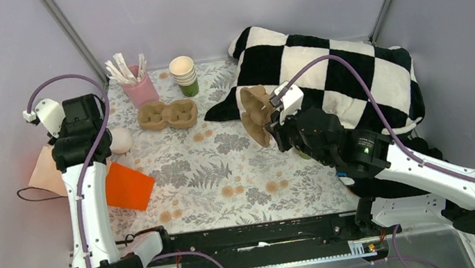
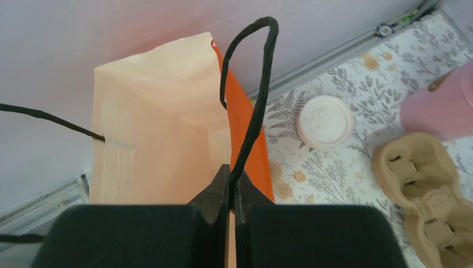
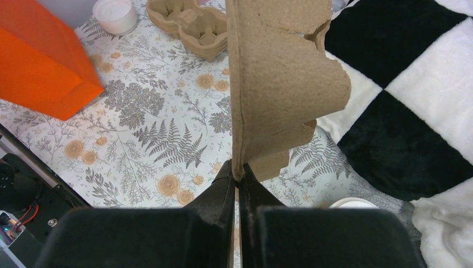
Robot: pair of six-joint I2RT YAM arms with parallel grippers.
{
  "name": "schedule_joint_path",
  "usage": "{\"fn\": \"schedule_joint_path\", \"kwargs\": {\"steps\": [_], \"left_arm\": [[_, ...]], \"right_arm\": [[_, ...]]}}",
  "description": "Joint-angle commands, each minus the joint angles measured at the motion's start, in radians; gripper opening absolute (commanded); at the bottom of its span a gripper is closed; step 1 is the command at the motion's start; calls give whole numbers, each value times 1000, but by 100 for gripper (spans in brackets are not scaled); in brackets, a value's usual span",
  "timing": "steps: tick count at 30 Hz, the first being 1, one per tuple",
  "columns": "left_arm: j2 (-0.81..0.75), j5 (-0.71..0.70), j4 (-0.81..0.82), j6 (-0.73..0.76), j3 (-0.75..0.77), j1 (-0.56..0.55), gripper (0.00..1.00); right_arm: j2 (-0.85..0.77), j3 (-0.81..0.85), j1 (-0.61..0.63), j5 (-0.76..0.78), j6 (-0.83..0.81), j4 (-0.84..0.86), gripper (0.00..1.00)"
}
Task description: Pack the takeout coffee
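The takeout coffee is mostly hidden under my right arm; only the edge of its white lid (image 3: 351, 202) shows in the right wrist view, low and to the right of my fingers. My right gripper (image 3: 235, 177) is shut on the rim of a brown pulp cup carrier (image 3: 279, 84) and holds it upright above the table; it also shows in the top view (image 1: 256, 114). My left gripper (image 2: 231, 181) is shut on the black cord handle (image 2: 254, 111) of the orange paper bag (image 2: 150, 139). The bag (image 1: 128, 186) lies at the left with its mouth open towards that gripper.
A second pulp carrier (image 1: 167, 114) lies at the back centre. A loose white lid (image 1: 120, 140) sits beside the bag. A stack of lidless cups (image 1: 184, 75) and a pink holder with stirrers (image 1: 138, 85) stand at the back. A checkered pillow (image 1: 345, 70) fills the back right.
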Motion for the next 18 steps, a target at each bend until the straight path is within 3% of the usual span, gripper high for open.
{"fn": "schedule_joint_path", "kwargs": {"steps": [1,6,14,18], "left_arm": [[1,80,-66,-49,104,-30,0],[15,176,-180,-149,134,-155,0],[122,159,-416,-289,263,-536,0],[107,274,-419,-305,248,-639,0]], "right_arm": [[-15,49,-4,21,40,-4,0],[-7,67,-4,18,64,-18,0],[-27,83,-4,32,115,-50,0],[-41,101,-4,55,142,-77,0]]}}
